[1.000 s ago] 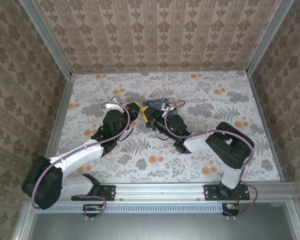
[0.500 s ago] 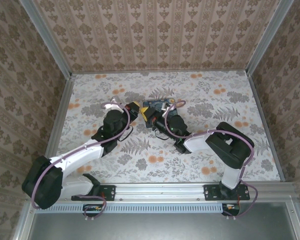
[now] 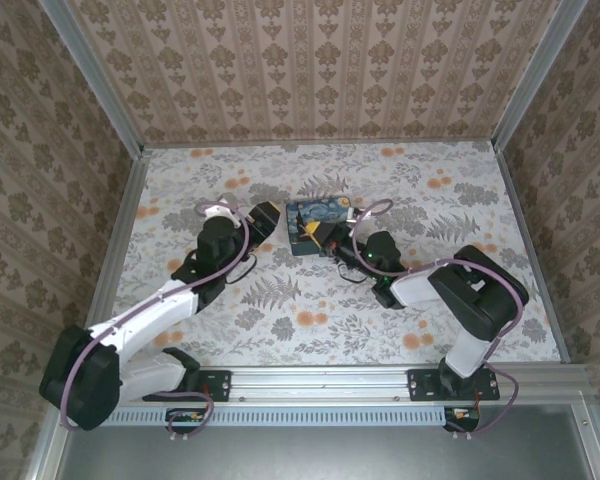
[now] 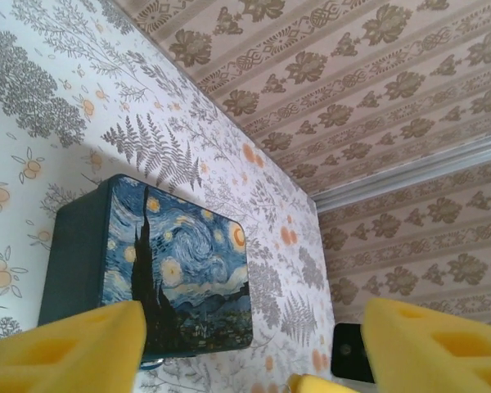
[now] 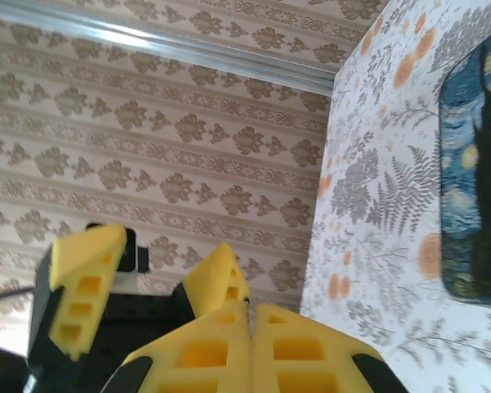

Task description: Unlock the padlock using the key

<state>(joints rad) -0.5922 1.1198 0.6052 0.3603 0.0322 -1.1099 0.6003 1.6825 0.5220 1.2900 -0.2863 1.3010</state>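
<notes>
Grippers flank a dark-blue box [image 3: 316, 216] with a swirly night-sky print, lying flat on the flowered table [image 3: 430, 320] with its long side running left to right in the overhead view. The left gripper [image 3: 267, 213] sits just beside the box's left end, its 2 yellow pads [image 4: 65, 352] spread wide apart in its own wrist view. The right gripper [image 3: 314, 234] is at the box's near edge, its 2 yellow pads [image 5: 209, 352] pressed flat together, and I cannot see anything between them. From here I cannot pick out the padlock or the key, so I cannot tell where they are or which way they point.
</notes>
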